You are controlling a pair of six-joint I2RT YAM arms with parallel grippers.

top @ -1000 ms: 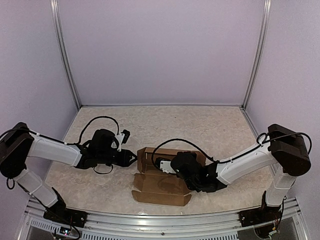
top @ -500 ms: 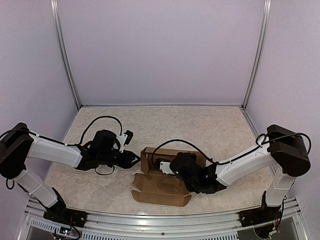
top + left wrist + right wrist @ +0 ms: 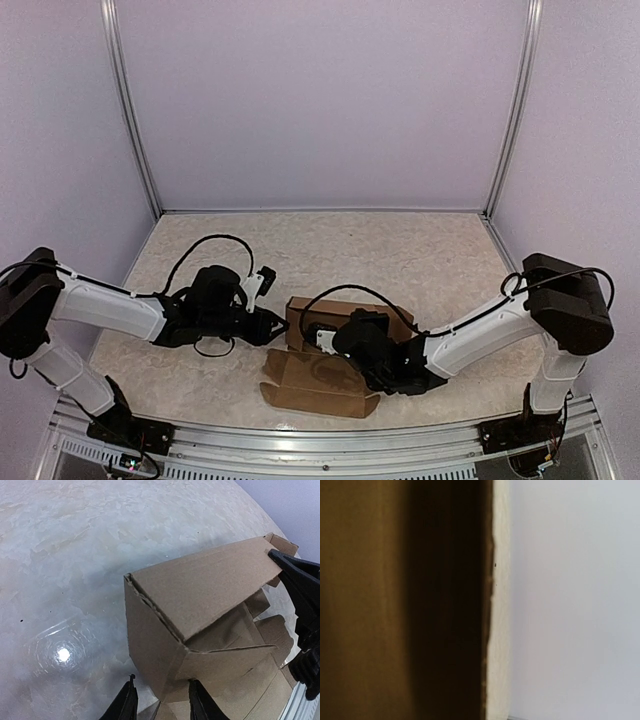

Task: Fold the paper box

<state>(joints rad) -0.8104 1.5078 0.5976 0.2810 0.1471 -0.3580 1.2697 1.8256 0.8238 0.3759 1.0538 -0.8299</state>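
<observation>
The paper box (image 3: 318,383) is plain brown cardboard, half formed, with its lid flap lying flat toward the near edge. In the left wrist view the box (image 3: 200,590) stands with a top flap folded over. My left gripper (image 3: 276,325) is open at the box's left end, and its fingertips (image 3: 131,702) straddle the lower corner. My right gripper (image 3: 340,350) reaches into the box from the right, its fingers hidden by cardboard. One black finger of it (image 3: 300,580) touches the far end of the top flap. The right wrist view shows cardboard (image 3: 395,600) close up, with pale wall to its right.
The beige marble-patterned table (image 3: 400,250) is enclosed by pale lilac walls with metal corner posts (image 3: 130,110). A metal rail (image 3: 320,440) runs along the near edge by the arm bases. Black cables loop above both wrists.
My left gripper has moved right, staying at the box's left end. The box's left side has closed up. The right arm has shifted slightly left with the box.
</observation>
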